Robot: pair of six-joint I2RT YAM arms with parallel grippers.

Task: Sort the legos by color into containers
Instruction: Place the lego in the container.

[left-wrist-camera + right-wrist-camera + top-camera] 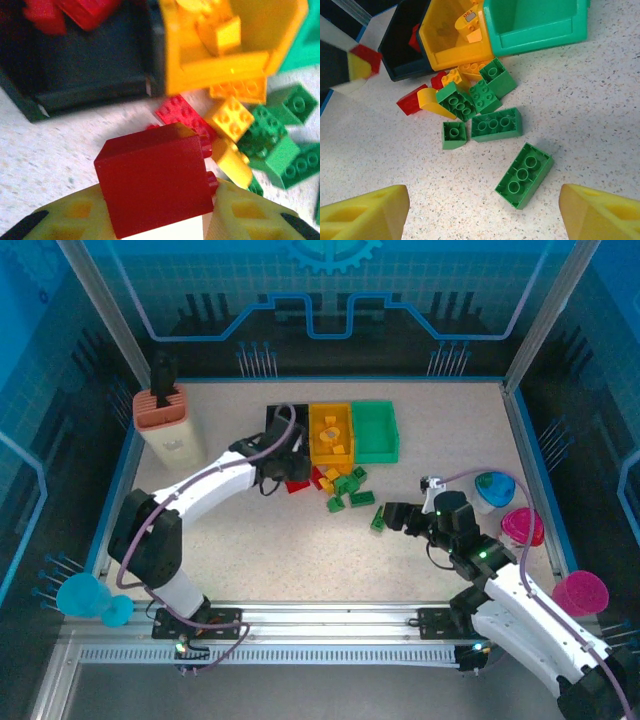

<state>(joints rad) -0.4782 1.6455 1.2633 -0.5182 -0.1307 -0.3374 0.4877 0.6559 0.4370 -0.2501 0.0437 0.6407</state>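
Nearest, at the right claw (482, 202): spread wide, poised over a long green brick (524, 175) lying flat on the speckled desk (600, 125), clear of both fingers. Just beyond: loose green legos (492, 125) heaped together, with a yellow piece (432, 100) and a red piece (410, 102) at the heap's left edge. At the left claw (160, 222): clamped on a red brick (155, 185), just short of the black bin (90, 75). Farthest: black bin, yellow-orange bin (450, 55) and green bin (535, 30) side by side, touching; red pieces in the black, yellow ones in the yellow-orange.
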